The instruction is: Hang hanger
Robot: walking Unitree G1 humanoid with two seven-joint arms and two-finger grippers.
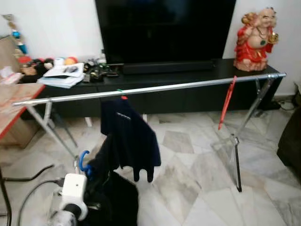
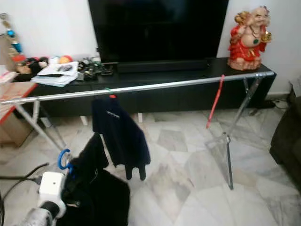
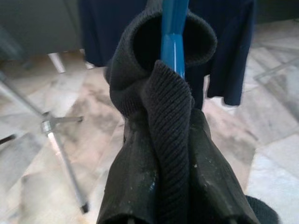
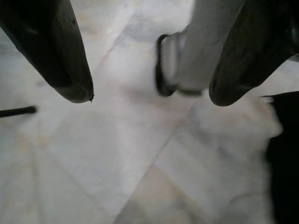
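Note:
A blue hanger (image 3: 174, 32) carries a black knit garment (image 3: 161, 88). My left gripper (image 3: 170, 126) is shut on the garment's collar and the hanger neck. In the eye views the blue hook (image 1: 83, 161) shows low at the left, above the black garment (image 1: 115, 197) and below the silver rail (image 1: 155, 88). On that rail hang a navy garment (image 1: 129, 136) and, further right, a bare red hanger (image 1: 226, 101). My right gripper (image 4: 149, 98) is open over the marble floor, holding nothing.
The rail's crossed metal legs (image 1: 237, 155) stand on the marble floor at both ends. Behind it is a black TV console (image 1: 188, 77) with a TV, a red statue (image 1: 255, 40) and clutter. A wooden table (image 1: 14, 101) stands left, a dark sofa edge (image 1: 289, 141) right.

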